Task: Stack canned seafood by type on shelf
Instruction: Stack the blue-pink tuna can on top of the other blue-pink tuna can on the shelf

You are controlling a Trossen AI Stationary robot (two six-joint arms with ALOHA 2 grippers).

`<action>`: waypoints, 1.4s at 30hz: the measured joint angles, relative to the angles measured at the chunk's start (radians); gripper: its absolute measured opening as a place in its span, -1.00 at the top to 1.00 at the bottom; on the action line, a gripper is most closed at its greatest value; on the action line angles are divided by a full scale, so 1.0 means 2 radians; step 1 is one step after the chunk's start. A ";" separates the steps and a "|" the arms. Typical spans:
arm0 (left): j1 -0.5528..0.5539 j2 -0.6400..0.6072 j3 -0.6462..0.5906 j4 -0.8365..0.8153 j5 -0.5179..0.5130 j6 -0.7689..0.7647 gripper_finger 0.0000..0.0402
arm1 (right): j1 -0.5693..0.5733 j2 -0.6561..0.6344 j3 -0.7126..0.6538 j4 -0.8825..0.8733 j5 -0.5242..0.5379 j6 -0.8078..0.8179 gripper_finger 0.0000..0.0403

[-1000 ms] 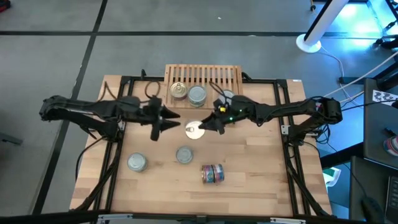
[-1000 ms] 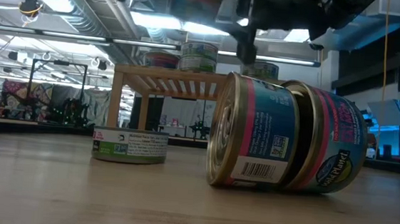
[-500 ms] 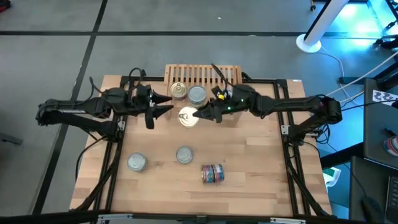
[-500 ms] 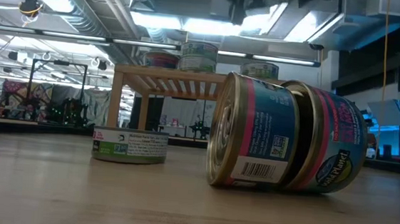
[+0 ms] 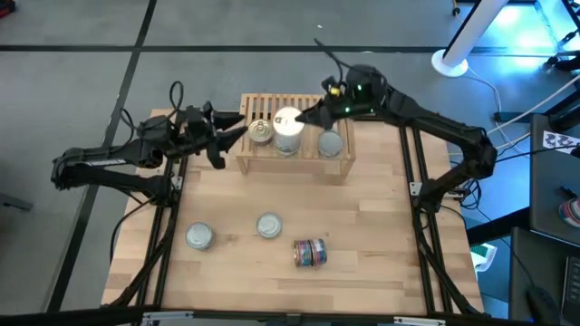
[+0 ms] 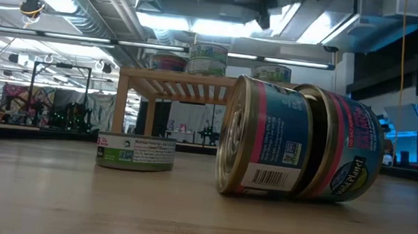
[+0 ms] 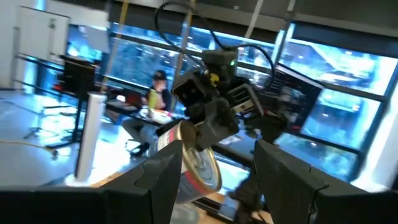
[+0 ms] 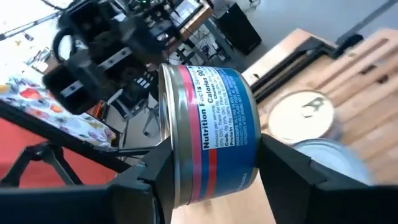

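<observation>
**A:** Why is the right claw up over the shelf like that?

**B:** It is pinching a blue-and-red tin by its sides, lid facing sideways in the right wrist view. Judging from the overhead view, it hangs above the middle of the shelf, right over the silver-lidded tin already standing there. I take it the tin is meant to go onto a stack of its kind.

**A:** And the left claw?

**B:** Spread and holding nothing, in the air just off the shelf's left end. It is rising and turning.

**A:** What else is on the shelf?

**B:** A gold-lidded tin to the left of the middle one, and a grey-lidded tin to the right. From the low camera the middle pile looks taller than one tin, though I can't be sure.

**A:** And on the counter?

**B:** Two flat tins stand nearer the front, one at the left and one nearer the middle. A pair of blue-and-red tins lies on its side, end to end, gold rims showing, at the near right.
</observation>
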 joint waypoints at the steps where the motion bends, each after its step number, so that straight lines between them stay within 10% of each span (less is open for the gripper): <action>1: 0.006 0.002 0.000 0.000 -0.004 0.000 0.02 | -0.011 0.006 0.000 0.000 -0.014 0.005 0.08; 13: 0.073 0.059 0.000 0.009 -0.008 0.012 0.02 | -0.071 0.102 0.000 0.149 -0.142 0.105 0.08; 42: 0.154 0.100 0.000 0.046 -0.008 0.034 0.02 | -0.084 0.218 0.081 0.140 -0.187 0.073 0.08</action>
